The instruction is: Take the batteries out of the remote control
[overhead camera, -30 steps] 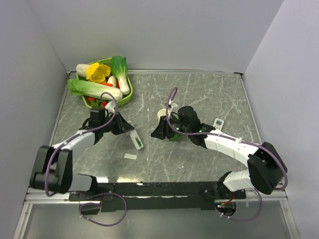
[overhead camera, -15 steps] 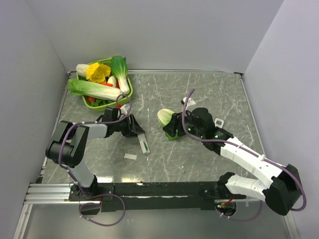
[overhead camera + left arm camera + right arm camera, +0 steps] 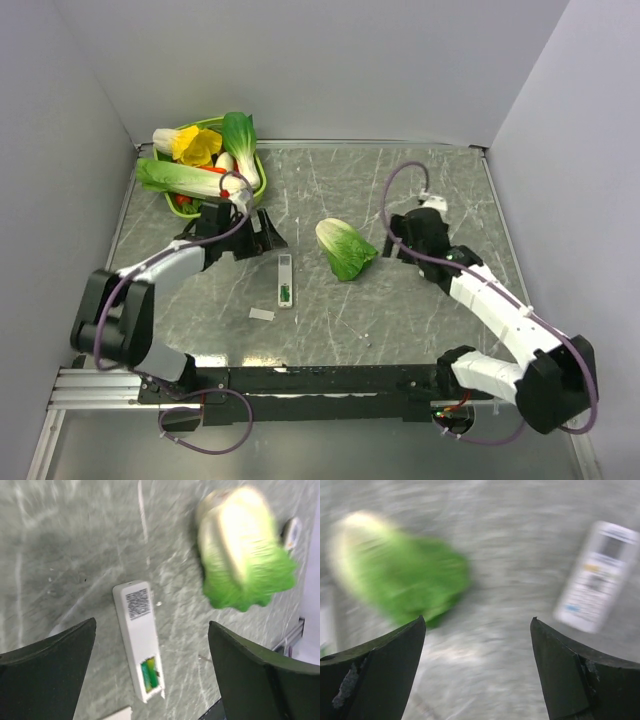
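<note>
**Both arms hovering, batteries still in the remote**

The remote control (image 3: 285, 280) (image 3: 137, 640) lies face down on the table (image 3: 450, 170), left of centre and a bit toward the near edge. Its battery bay is open, with the batteries (image 3: 285, 293) (image 3: 149, 672) still inside. I can make out green but can't count them. The little cover panel (image 3: 261, 314) sits near it, on the near-left side.

The left arm reaches in from the near left corner. The left gripper (image 3: 258, 230) (image 3: 152, 625) is spread wide and empty, just past the remote's far end.

The right arm stretches up from the near right corner. The right gripper (image 3: 398, 240) (image 3: 477, 619) is also wide and empty, and points at the cabbage (image 3: 346, 248) (image 3: 400, 570) mid-table. A second remote (image 3: 597, 575) shows in the right wrist view.
</note>
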You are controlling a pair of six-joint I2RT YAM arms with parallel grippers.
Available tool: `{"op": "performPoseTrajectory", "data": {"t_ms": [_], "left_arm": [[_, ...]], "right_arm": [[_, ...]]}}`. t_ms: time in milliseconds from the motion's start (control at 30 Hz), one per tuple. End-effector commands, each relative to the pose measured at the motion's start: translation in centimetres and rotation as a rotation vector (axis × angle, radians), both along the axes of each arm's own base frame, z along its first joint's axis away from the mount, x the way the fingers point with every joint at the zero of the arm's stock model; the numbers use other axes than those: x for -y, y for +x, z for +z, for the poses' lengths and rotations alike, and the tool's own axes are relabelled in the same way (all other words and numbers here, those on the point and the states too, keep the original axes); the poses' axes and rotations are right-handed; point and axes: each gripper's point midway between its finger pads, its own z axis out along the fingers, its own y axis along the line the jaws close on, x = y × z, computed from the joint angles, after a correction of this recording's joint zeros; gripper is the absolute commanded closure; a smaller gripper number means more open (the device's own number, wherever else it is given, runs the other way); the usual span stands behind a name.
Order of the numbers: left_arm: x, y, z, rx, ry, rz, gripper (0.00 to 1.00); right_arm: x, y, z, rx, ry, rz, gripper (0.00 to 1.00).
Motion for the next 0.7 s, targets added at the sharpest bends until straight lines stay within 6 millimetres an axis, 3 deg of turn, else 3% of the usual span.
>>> {"op": "performPoseTrajectory", "data": {"t_ms": [0, 133, 267, 467, 667], "left_arm": [[-1.4, 0.6, 5.9, 0.153, 0.023, 0.085, 0.03], [-2.0, -0.9, 9.0, 0.218, -0.007, 0.094, 0.03], [-3.2, -1.9, 10.2, 0.258, 0.018, 0.12, 0.03], [-3.9, -3.2, 10.5, 0.274, 0.007, 0.145, 0.03], [-4.0, -3.1, 10.3, 0.248, 0.002, 0.162, 0.03]], "right_arm": [[6.6, 1.1, -1.3, -0.073, -0.134, -0.235, 0.07], [10.3, 2.1, -3.1, -0.149, -0.148, -0.349, 0.06], [12.1, 3.2, -4.6, -0.213, -0.148, -0.401, 0.07], [12.4, 4.0, -8.4, -0.337, -0.101, -0.372, 0.12], [11.9, 3.5, -10.7, -0.396, -0.037, -0.355, 0.15]]}}
